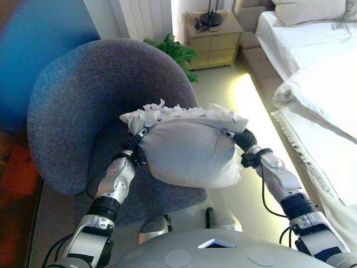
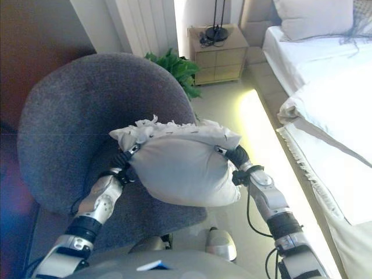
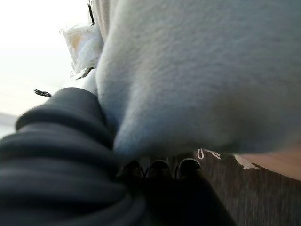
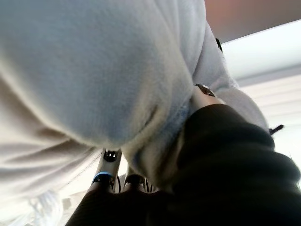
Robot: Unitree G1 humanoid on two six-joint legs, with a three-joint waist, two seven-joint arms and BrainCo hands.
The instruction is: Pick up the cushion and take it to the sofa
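- The fingers [image 3: 157, 168] of the left hand [image 1: 133, 144] are seen only as dark tips tucked under the cushion [image 1: 189, 153]; whether they are curled into it or laid straight against it cannot be told.
- The fingers of the right hand [image 1: 243, 139] are likewise buried in the fabric, and their state cannot be told either.
- The pale grey cushion, with a fringed white edge along its top, is pressed between the two hands, one at each side, and appears to be held clear above the seat of the grey armchair [image 1: 72, 106].
- The pick-up is judged done: the cushion seems lifted.
- The carry is judged still to be finished; the grey armchair is the sofa, with a bed [image 1: 312, 72], a bedside cabinet [image 1: 215, 42] and a plant [image 1: 175, 51] beyond the chair.
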